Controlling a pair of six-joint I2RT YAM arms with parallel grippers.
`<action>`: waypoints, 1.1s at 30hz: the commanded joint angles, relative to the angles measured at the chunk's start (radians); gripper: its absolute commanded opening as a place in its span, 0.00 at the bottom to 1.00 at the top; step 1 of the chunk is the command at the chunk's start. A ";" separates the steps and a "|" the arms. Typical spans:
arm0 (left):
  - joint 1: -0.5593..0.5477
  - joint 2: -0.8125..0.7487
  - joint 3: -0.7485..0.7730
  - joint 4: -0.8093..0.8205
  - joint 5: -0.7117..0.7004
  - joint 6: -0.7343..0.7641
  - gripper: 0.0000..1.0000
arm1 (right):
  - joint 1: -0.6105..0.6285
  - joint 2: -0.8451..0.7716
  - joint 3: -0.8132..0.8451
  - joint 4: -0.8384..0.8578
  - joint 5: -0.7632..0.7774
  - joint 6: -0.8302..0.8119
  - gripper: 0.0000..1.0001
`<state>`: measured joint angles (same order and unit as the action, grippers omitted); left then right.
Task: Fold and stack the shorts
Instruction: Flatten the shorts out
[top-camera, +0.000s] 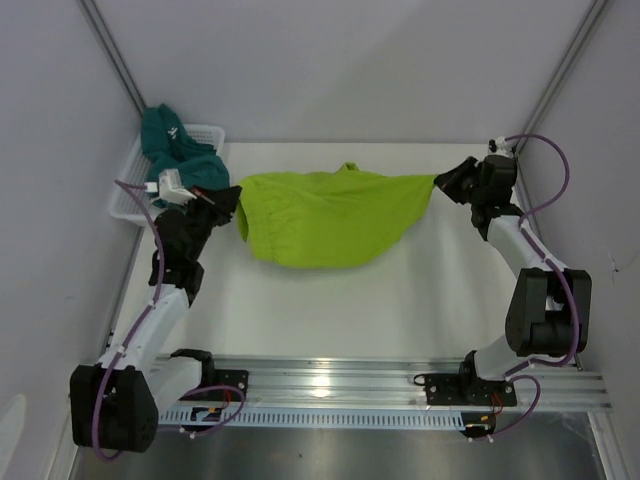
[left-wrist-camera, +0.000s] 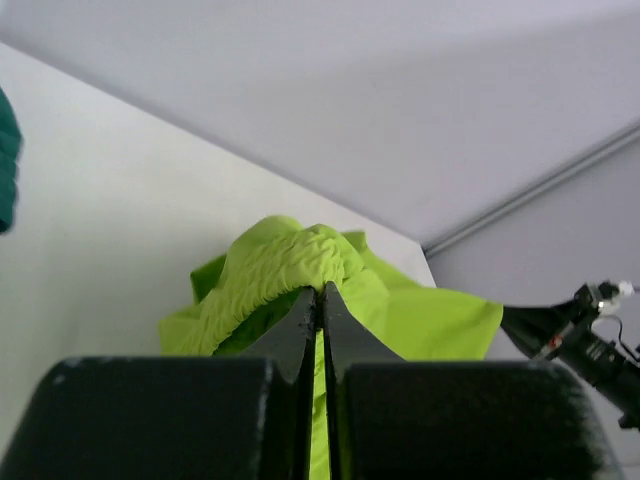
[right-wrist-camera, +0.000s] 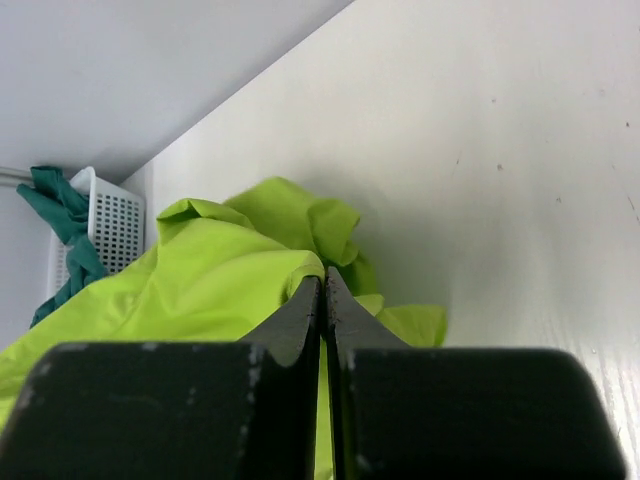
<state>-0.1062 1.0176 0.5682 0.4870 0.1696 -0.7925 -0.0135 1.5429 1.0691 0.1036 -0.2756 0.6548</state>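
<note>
The lime green shorts (top-camera: 325, 216) hang stretched between my two grippers above the white table. My left gripper (top-camera: 232, 198) is shut on their left edge; in the left wrist view its jaws (left-wrist-camera: 322, 290) pinch the gathered waistband of the lime green shorts (left-wrist-camera: 290, 265). My right gripper (top-camera: 447, 180) is shut on their right corner; in the right wrist view its jaws (right-wrist-camera: 322, 282) pinch the lime green shorts (right-wrist-camera: 200, 280). The dark teal shorts (top-camera: 178, 150) lie crumpled in the basket at the back left and show in the right wrist view (right-wrist-camera: 62, 225).
A white mesh basket (top-camera: 205, 134) stands at the back left by the left wall, also in the right wrist view (right-wrist-camera: 115, 225). Grey walls enclose the table on three sides. A metal rail (top-camera: 330, 385) with the arm bases runs along the near edge.
</note>
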 joint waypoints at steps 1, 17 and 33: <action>0.072 -0.033 0.085 -0.192 0.094 0.061 0.00 | -0.003 0.005 0.019 0.016 -0.057 0.012 0.00; 0.085 0.055 0.105 -0.350 0.015 0.090 0.00 | 0.096 0.114 0.124 -0.047 -0.106 -0.060 0.04; 0.103 0.297 0.371 -0.492 -0.165 0.114 0.00 | 0.078 0.555 0.765 -0.281 -0.083 -0.095 0.22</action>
<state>-0.0162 1.2800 0.8909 0.0269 0.0452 -0.7059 0.0536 2.0090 1.7653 -0.0746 -0.3458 0.6003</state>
